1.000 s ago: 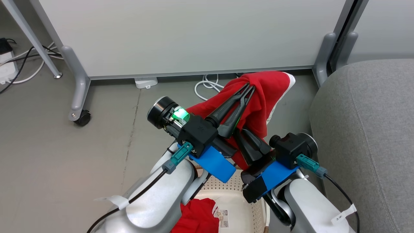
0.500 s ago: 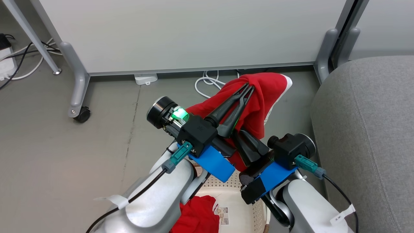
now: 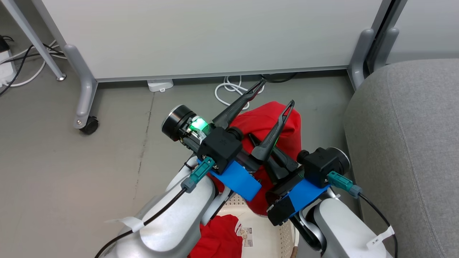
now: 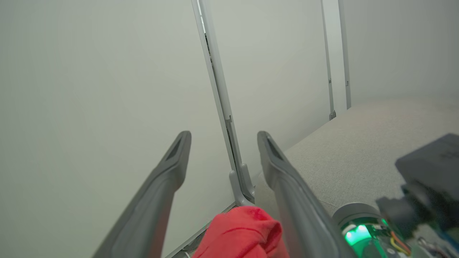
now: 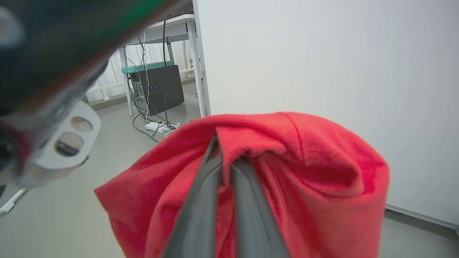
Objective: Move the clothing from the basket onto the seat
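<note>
With the left pincer wide and empty, the right pincer clamps the red garment beside the seat, which probably needs carrying over it next.

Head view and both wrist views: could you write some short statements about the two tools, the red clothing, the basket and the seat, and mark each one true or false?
1. The left tool is open, with nothing between its fingers. True.
2. The right tool is open. False: it is shut on a red garment.
3. A second red garment lies in the basket. True.
4. The held garment rests on the seat. False: it hangs from the right tool, apart from the seat, which is to its right in the head view.
</note>
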